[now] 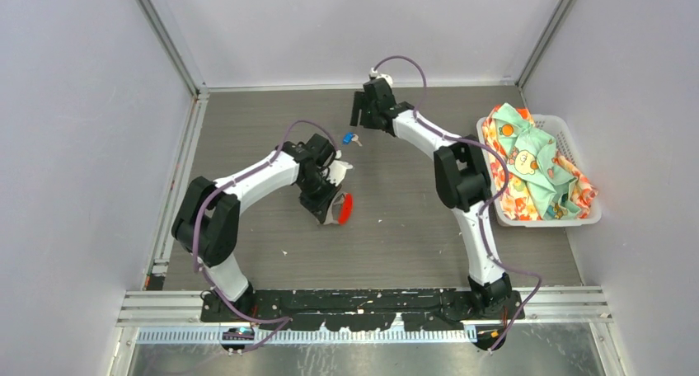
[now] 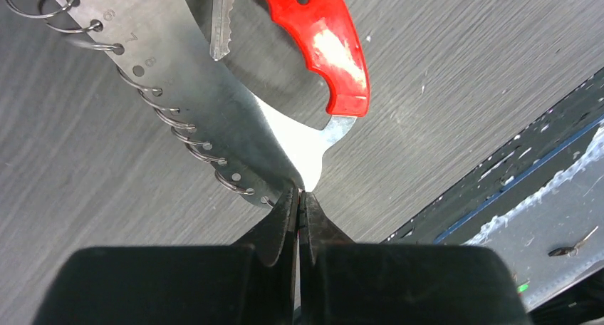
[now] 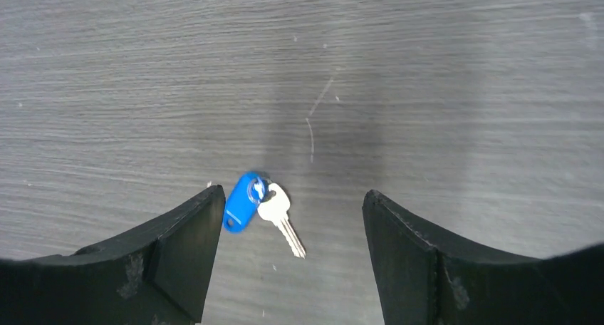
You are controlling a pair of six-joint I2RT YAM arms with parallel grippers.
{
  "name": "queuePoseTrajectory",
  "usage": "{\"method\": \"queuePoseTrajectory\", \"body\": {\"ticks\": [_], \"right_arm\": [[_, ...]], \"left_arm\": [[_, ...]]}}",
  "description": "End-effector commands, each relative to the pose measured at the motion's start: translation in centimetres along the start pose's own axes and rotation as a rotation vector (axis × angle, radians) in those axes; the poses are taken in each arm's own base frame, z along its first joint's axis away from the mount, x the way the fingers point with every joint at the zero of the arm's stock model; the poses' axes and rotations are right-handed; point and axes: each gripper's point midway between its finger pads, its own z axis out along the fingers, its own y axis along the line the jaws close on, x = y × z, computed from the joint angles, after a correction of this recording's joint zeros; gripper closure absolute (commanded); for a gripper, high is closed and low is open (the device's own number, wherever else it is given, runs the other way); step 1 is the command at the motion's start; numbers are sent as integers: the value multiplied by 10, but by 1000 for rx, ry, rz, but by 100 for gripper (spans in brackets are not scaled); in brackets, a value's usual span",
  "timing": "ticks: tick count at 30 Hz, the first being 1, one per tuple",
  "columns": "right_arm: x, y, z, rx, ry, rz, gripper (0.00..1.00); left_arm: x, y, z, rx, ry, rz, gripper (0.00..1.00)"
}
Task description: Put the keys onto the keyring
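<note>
My left gripper (image 2: 300, 194) is shut on the thin metal tail of the keyring (image 2: 324, 40), which has a red curved grip and a silvery numbered plate (image 2: 178, 75) edged with several small wire rings. A silver key blade (image 2: 222, 22) lies against the plate, with a sliver of green at the top edge. From above, the keyring's red part (image 1: 347, 206) shows beside the left gripper (image 1: 330, 213). A blue-tagged silver key (image 3: 265, 209) lies flat on the table between the fingers of my open right gripper (image 3: 292, 193), nearer the left finger. It also appears in the top view as the blue key (image 1: 351, 138), below the right gripper (image 1: 359, 119).
A white basket (image 1: 548, 222) full of patterned cloth (image 1: 532, 162) stands at the right edge of the grey table. Walls close in the left, back and right sides. The arms' black base rail (image 1: 363, 303) runs along the near edge.
</note>
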Motion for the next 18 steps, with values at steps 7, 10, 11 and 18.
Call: {"method": "queuePoseTrajectory", "body": {"ticks": [7,10,11,18], "right_arm": [[14,26,38,-66,84,-59,25],[23,27,43,-28,96,-114,30],[26,28,45,-11,101,-131,33],[47,28,42,69,114,-229,67]], "left_arm": [[3,-14,-34,31,3,63,100],[-10,-20,-56,25,-61,91,100],[-14,-22,-63,19,-83,97,100],[-33,-31,-104,-14,-181,122,100]]}}
